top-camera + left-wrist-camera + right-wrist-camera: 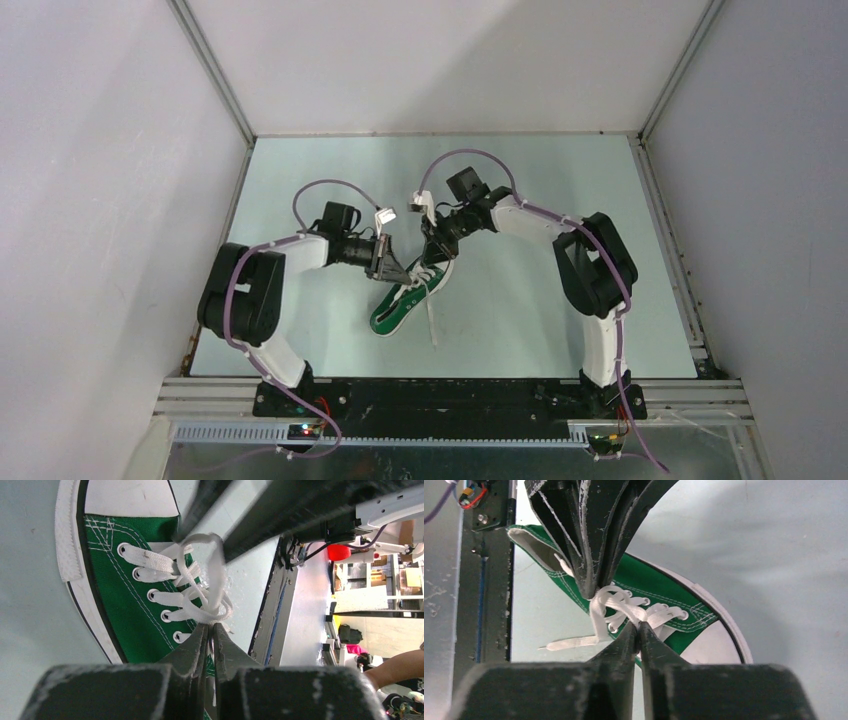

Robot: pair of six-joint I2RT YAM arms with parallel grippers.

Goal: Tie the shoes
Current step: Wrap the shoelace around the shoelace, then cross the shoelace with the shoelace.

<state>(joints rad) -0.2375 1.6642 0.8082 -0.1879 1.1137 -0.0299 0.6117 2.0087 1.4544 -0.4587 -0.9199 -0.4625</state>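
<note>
The green sneaker (pixel 400 308) lies under both grippers. The left gripper (pixel 211 627) and the right gripper (pixel 639 626) are each pinched fully closed on the white laces (pixel 200 587).

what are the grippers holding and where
Both pinch the laces: the left gripper and right gripper each grip a strand where they cross above the sneaker eyelets.

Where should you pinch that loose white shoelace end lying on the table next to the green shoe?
Probably just behind the tip of the loose lace end, coming straight down with the fingers across it. It lies flat and fairly straight on the table beside the green sneaker, so a sideways approach would likely just push it.
</note>
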